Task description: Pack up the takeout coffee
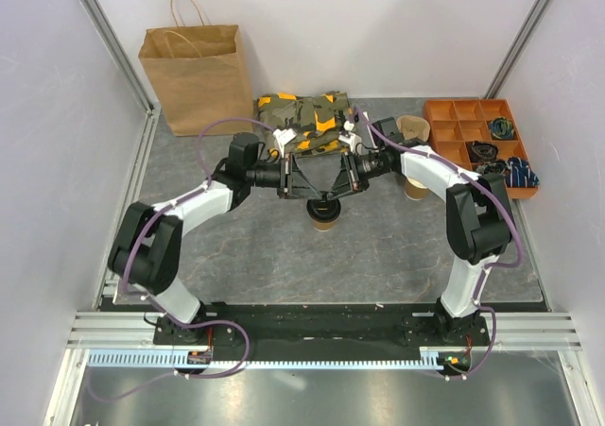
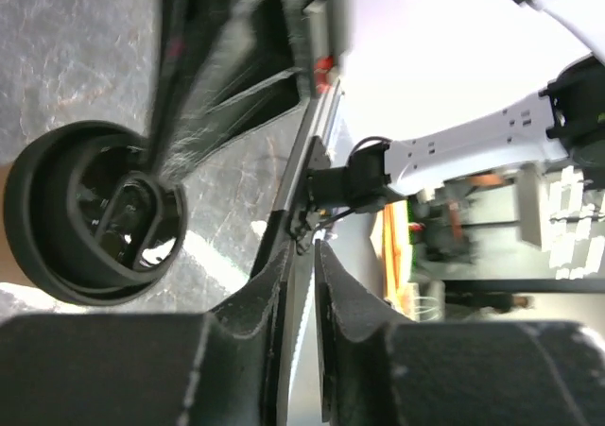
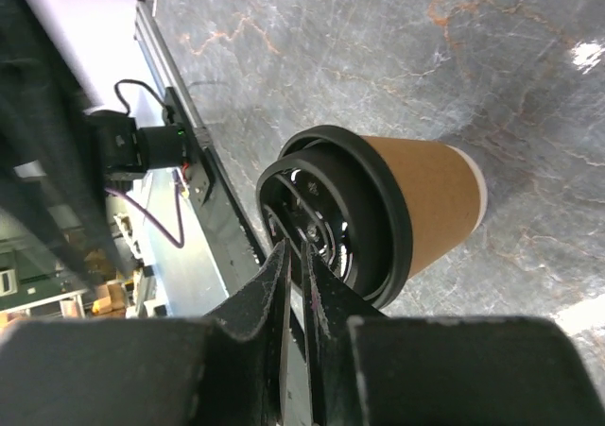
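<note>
Centrally, the coffee cup (image 1: 323,214) is crowded by the left end effector (image 2: 301,251) and right end effector (image 3: 295,248), both clenched; it could be nudged over.

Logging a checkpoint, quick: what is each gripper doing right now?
Left gripper: jaws closed, holding nothing.
Right gripper: jaws closed at the takeout coffee lid; grip cannot be told.

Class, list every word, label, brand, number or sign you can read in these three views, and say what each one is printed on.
None can be read.
Cup: plain brown paper, no print showing.
Lid: any moulded marks are too blurred to read.
Bag: plain, no print showing.
</note>
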